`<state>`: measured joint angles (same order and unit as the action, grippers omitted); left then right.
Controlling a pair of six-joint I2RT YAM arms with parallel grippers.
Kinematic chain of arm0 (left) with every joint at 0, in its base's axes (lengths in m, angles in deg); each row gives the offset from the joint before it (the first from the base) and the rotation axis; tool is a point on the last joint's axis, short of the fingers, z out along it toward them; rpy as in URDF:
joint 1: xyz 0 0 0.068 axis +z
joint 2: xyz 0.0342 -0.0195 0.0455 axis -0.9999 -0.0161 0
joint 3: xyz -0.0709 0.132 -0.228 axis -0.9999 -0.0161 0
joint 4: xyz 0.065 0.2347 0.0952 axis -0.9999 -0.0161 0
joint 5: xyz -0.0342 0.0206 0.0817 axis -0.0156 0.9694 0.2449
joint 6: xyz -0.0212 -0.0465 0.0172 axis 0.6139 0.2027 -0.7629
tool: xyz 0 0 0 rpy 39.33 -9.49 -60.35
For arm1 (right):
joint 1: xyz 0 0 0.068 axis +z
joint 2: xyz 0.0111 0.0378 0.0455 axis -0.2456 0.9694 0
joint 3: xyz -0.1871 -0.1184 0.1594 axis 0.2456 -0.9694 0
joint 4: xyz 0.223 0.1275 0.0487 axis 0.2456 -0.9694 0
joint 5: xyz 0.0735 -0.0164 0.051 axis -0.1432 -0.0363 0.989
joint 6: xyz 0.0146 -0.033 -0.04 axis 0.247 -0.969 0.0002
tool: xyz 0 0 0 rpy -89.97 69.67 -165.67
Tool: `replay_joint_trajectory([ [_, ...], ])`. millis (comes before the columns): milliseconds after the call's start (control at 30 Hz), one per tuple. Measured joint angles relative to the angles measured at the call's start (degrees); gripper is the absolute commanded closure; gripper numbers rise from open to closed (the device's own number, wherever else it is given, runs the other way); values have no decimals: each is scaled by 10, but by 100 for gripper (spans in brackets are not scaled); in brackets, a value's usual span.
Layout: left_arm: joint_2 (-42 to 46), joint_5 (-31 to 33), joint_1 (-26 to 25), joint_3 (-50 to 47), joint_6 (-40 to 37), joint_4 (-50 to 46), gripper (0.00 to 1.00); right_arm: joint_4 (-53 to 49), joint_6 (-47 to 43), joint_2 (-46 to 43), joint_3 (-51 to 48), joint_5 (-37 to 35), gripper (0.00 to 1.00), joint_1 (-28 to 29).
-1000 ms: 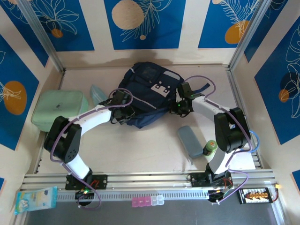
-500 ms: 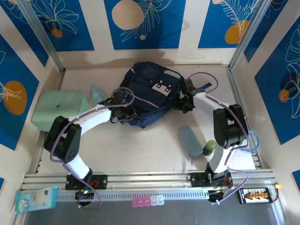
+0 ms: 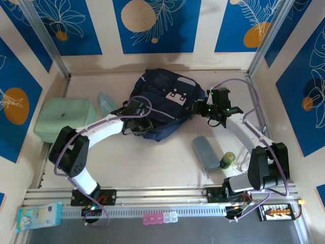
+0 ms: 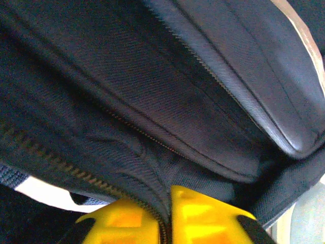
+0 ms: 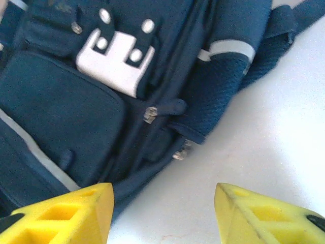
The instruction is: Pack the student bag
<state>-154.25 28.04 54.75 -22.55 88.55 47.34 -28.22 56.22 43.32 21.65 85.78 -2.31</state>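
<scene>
The student bag (image 3: 165,99) is lying upper centre on the tabletop (image 3: 167,152). The left wrist view is showing what the overhead hides: the left gripper (image 4: 165,216) jaws pinching together on its zipper seam. The right gripper (image 5: 163,195) jaws are standing apart, empty. A second ago it was pressing the bag's right side; now it is sitting further right in the frame.

Lighting brightly and evenly from overhead in the top view, laying only soft, short shadows around the student bag (image 3: 162,94) on the pale table (image 3: 152,152). Dimming among dark folds in the left wrist view, blurring near the lens. Smearing slightly in the right wrist view, washing the table almost white.
</scene>
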Motion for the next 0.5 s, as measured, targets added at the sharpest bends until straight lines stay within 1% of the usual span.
replay_joint_trajectory([
  [33, 0, 0, -12, 7, -9, -7, 77, 2, 3, 0, 1, 2, 42, 0],
  [133, 0, 3, -39, 30, -41, -31, 58, 2, 17, 4, 1, 10, 42, -3],
  [200, 0, 10, -48, 49, -68, -54, 48, 2, 27, 5, 1, 13, 41, -6],
  [300, 0, 18, -54, 90, -136, -96, 34, 9, 41, 5, 1, 17, 40, -11],
  [333, 0, 23, -54, 108, -168, -110, 27, 11, 45, 5, 1, 19, 38, -12],
  [367, 0, 26, -53, 122, -191, -120, 20, 13, 47, 5, 1, 21, 36, -14],
  [433, -2, 36, -53, 162, -264, -143, 7, 17, 57, 5, 1, 25, 27, -17],
  [467, -3, 38, -53, 180, -295, -151, 2, 20, 61, 5, 0, 26, 23, -18],
  [500, -7, 42, -53, 200, -330, -156, 0, 24, 64, 4, 0, 26, 19, -20],
])
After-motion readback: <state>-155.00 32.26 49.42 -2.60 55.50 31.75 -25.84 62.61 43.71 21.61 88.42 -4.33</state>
